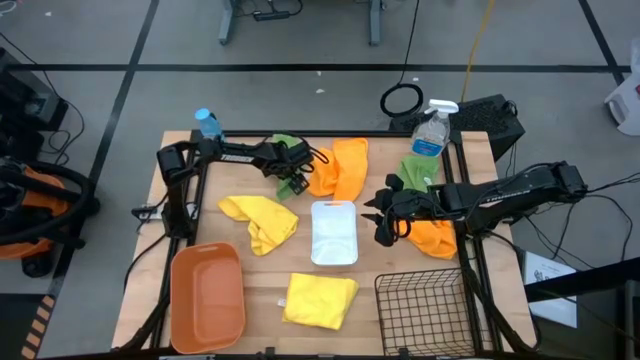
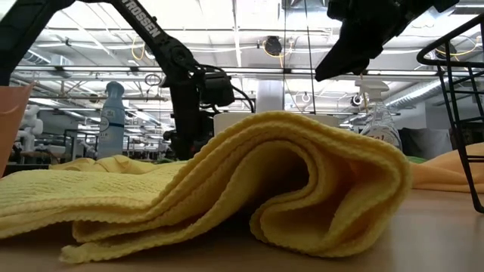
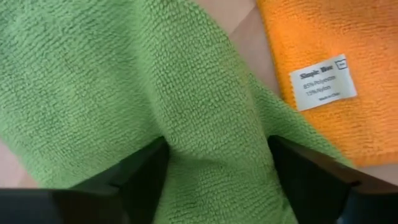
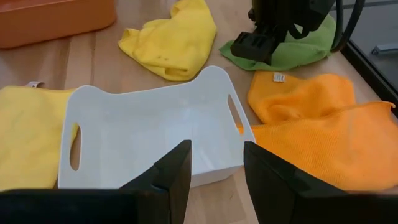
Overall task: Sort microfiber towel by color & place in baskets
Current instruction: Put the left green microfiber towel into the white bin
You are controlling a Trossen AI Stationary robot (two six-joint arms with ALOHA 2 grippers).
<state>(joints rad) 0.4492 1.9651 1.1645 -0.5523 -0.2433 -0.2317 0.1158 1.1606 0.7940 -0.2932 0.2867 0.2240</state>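
Six towels lie spread on the wooden surface [image 1: 270,285]. A green towel [image 1: 284,143] sits near the far edge, left of centre, and the left pincer [image 1: 293,172] is down on it: in the left wrist view its two dark fingers [image 3: 140,171] stand spread apart with the green cloth bunched between them, not yet closed. Just beside it lies an orange towel [image 1: 340,165], whose white sewn label [image 3: 322,83] reads "Simple Blue", "85% Polyester", "15% Nylon" and a last line too small to read. A second green towel [image 1: 418,170] lies toward the far right corner, partly under the right arm, with another orange towel [image 1: 436,238] nearer the right edge. One yellow towel [image 1: 260,220] lies crumpled left of centre; a folded yellow towel [image 1: 320,298] lies near the front edge.

The white bin [image 1: 334,232] stands at the middle of the surface, empty. The orange tub [image 1: 207,295] fills the front left corner and the black wire basket [image 1: 420,310] the front right corner; both hold nothing.

The right pincer [image 1: 384,218] hovers just right of the white bin, its fingers [image 4: 174,174] parted and holding nothing.

The left arm's link carries the white lettering "TROSSEN" [image 2: 140,19]. A spray bottle [image 1: 432,128] and a blue-capped bottle [image 1: 207,122] stand at the far edge.
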